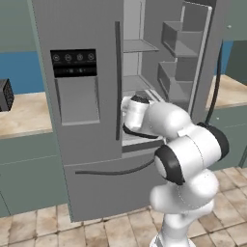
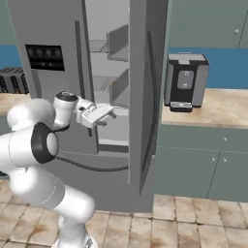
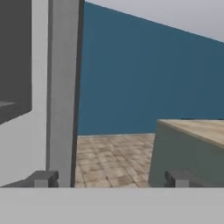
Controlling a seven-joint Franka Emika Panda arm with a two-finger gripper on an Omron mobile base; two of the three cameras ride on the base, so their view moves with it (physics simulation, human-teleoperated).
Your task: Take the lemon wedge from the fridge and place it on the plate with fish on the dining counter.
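the tall grey two-door fridge stands with its right door swung open, and its left door, with the black dispenser panel, is closed. the white robot arm reaches to the open side of the fridge. the two-finger gripper is just in front of the fridge's lower shelves, and its dark finger tips stand wide apart with nothing between them. past the tips are the edge of the open fridge door, a blue wall and a beige-topped cabinet. where the lemon wedge is i cannot tell. right of the fridge, a dark coffee machine sits on the beige counter.
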